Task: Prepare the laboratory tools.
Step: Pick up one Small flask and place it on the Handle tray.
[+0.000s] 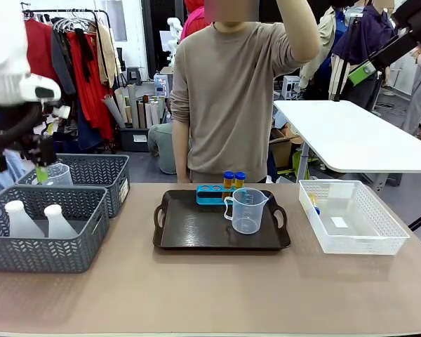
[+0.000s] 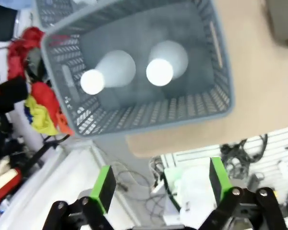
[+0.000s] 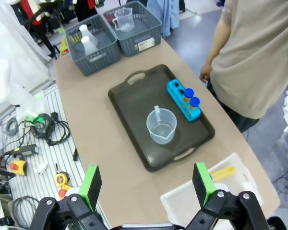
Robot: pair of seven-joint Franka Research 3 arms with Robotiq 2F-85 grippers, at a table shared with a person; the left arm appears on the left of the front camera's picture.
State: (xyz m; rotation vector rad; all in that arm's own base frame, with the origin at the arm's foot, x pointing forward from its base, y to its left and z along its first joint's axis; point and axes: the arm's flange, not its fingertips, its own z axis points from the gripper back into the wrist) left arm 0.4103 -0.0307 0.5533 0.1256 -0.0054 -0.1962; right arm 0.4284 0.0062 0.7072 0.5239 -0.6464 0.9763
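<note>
A clear beaker (image 1: 247,209) (image 3: 161,126) stands on the dark tray (image 1: 189,235) (image 3: 129,98). Behind it lies the blue rack (image 1: 210,194) (image 3: 181,98), with two blue-capped amber tubes (image 1: 234,180) (image 3: 191,98) in it. Two white flasks (image 1: 36,219) (image 2: 134,69) (image 3: 86,38) stand in the near grey basket (image 1: 42,246) (image 2: 201,108). Another beaker (image 1: 56,174) (image 3: 124,19) sits in the rear grey basket (image 1: 102,175). My left gripper (image 1: 42,167) (image 2: 161,184) hangs open and empty above these baskets. My right gripper (image 3: 146,184) is open and empty, high over the table's right side; one of its fingers (image 1: 362,72) shows at the top right.
A white lattice basket (image 1: 365,235) (image 3: 182,203) at the right holds a yellow, blue-capped tube (image 1: 313,203) (image 3: 223,172). A person stands behind the tray with one arm raised. Bare tabletop lies in front of the tray. Cables and tools lie on a white slatted surface beyond the table's edge.
</note>
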